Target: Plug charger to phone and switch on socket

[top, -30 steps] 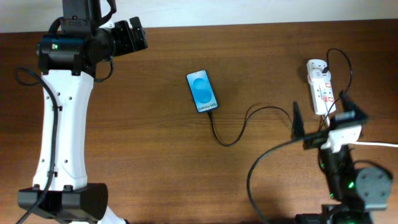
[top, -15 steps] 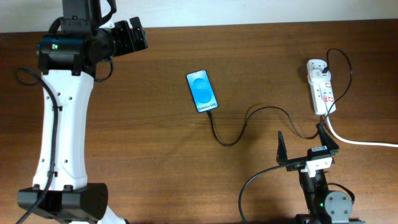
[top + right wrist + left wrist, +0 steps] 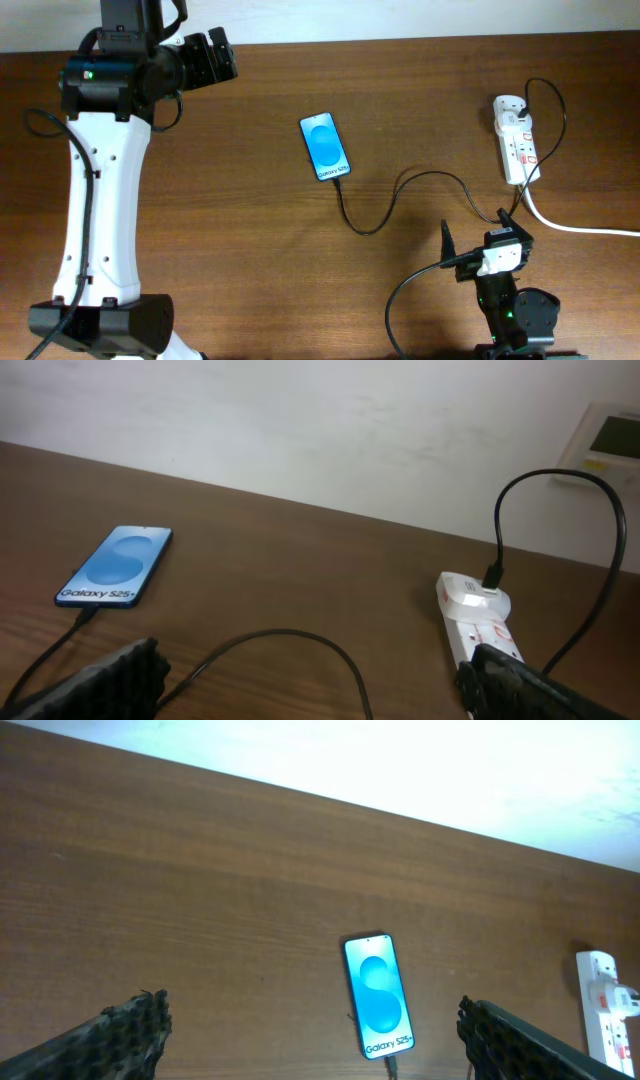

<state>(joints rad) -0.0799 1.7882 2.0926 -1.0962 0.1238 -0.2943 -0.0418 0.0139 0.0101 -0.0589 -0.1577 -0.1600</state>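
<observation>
The phone [image 3: 326,146] lies flat mid-table with its blue screen lit; it also shows in the wrist views [image 3: 378,995] [image 3: 115,568]. The thin black charger [image 3: 400,185] meets the phone's near end and curls right to the plug on the white socket [image 3: 515,140] [image 3: 480,622]. My right gripper [image 3: 477,235] [image 3: 310,690] stands open and empty near the front edge, over the cable's loop and short of the socket. My left gripper [image 3: 226,58] [image 3: 320,1050] is open and empty at the far left, well away from the phone.
A thick white cord [image 3: 585,228] runs from the socket off the right edge. A pale wall [image 3: 300,430] backs the table's far side. My left arm's white body [image 3: 95,200] spans the left side.
My right gripper has pulled back from beside the socket toward the front edge and slightly left, still open. The left arm, phone and cable have not moved.
</observation>
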